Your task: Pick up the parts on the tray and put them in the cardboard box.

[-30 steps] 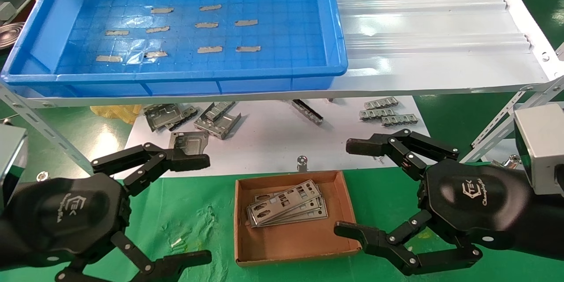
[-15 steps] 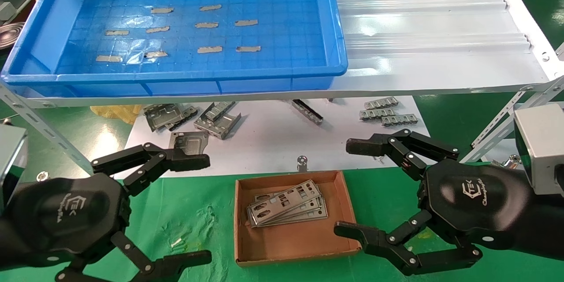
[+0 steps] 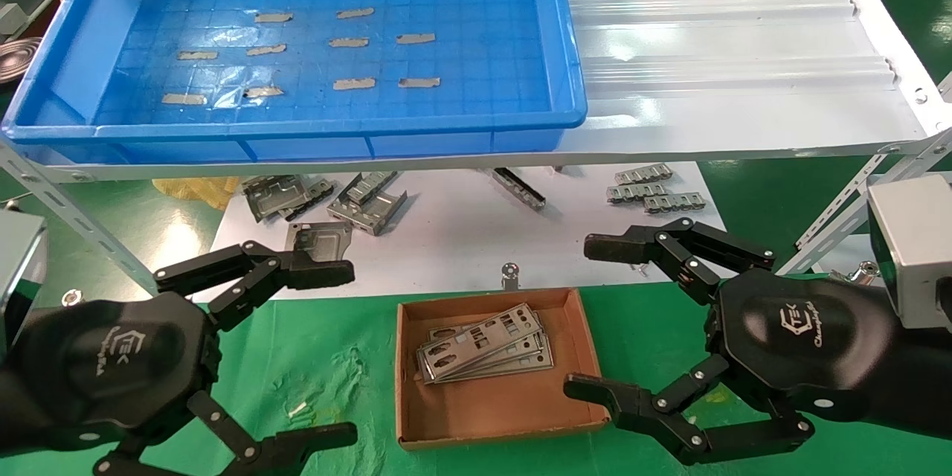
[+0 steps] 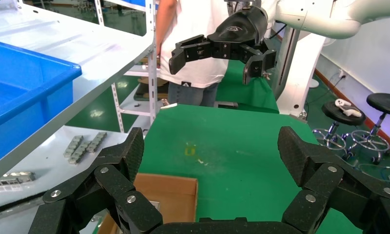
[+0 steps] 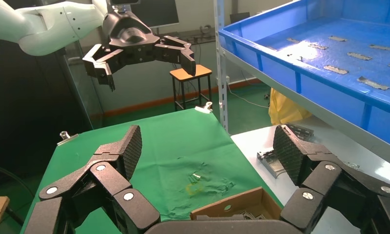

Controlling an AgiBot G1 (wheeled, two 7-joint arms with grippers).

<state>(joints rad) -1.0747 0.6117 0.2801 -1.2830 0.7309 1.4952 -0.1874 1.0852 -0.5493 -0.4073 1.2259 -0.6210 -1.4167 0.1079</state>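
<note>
Jaws on both sides stand wide apart and carry nothing: the left gripper (image 3: 297, 357) hangs low over the green mat to the left of the cardboard box (image 3: 494, 428), the right gripper (image 3: 595, 320) low to the box's right, its lower finger just beside the box's right wall. Both wrist views confirm spread fingers with only air between them. We see the parts (image 3: 483, 353) lying as a loose, slightly fanned stack inside the box, toward its far half, flat on the floor. The tray (image 3: 297, 130) sits up on the white shelf (image 3: 729, 52), and its grid floor shows only grey tape strips (image 3: 354, 83); we find no silver plate left in it. Thicker bent brackets (image 3: 368, 201) and a few small punched pieces (image 3: 654, 193) lie on the white sheet under the shelf, outside the tray. Our judgement: the transfer step looks finished, or we sit in the pause between a release and the next reach. If anything is left to do, the next move calls for a check of the tray's near wall and corners, which are partly hidden from the head camera, before either arm rises to the shelf; otherwise both arms can park.
</note>
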